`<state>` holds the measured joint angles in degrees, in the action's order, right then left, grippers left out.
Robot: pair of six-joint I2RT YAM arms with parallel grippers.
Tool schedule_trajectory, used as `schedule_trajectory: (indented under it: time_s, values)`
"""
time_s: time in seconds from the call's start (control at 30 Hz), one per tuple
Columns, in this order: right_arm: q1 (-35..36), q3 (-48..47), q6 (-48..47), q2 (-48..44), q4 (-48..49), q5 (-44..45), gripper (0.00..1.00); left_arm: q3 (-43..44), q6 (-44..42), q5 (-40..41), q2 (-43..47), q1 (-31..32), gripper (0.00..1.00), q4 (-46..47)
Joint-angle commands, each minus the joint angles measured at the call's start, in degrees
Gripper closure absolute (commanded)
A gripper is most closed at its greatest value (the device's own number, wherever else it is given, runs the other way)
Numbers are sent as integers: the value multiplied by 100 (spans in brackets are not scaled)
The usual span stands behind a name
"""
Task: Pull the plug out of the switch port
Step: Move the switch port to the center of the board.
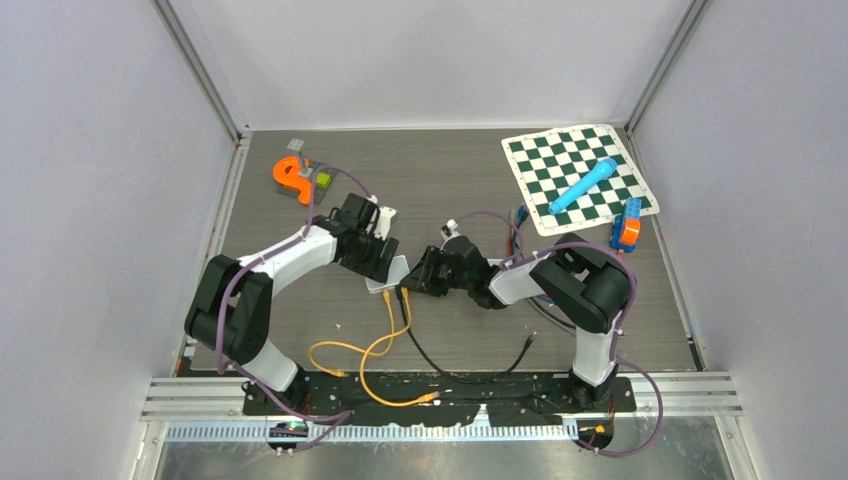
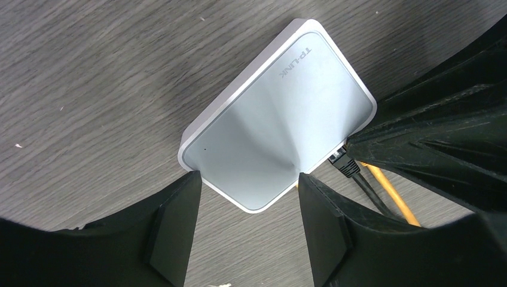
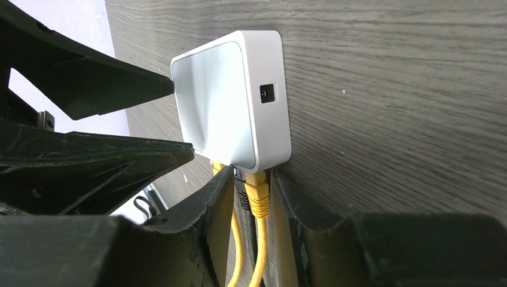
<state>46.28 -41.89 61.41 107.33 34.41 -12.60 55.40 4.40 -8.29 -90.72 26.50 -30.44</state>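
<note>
Switch [image 2: 281, 113], a small white TP-LINK box, lies flat on the grey wood-grain table [image 1: 450, 175] near the middle, between the two arms. Left gripper [image 2: 248, 218] straddles one corner of it: jaws spread wide, one fingertip [image 2: 179, 209] against each of the two sides that meet at that corner, so I log it as clamped on the switch body. Right gripper [image 3: 254, 188] sits on the opposite side, at the port edge. Its jaws are drawn narrow, with a yellow plug [image 3: 259, 194] and a black plug [image 3: 241, 190] side by side between them, both seated in their ports. I see no gap on either flank, but I cannot tell whether the fingers actually pinch, or which plug they bear on. A second yellow plug [image 3: 217, 167] sits in the next port, partly hidden behind one finger. From the overhead camera, yellow cables [image 1: 345, 348] and a black cable [image 1: 418, 340] trail from the switch toward the arm bases.
</note>
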Motion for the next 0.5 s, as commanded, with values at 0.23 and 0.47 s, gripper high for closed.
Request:
schedule_trajectory:
  time_s: [0.23, 0.47]
  values:
    - [69, 84, 4, 60, 105, 237, 60, -172, 844, -358, 102, -126, 37, 228]
    - [133, 323, 99, 33, 414, 316, 62, -316, 946, -358, 142, -148, 37, 372]
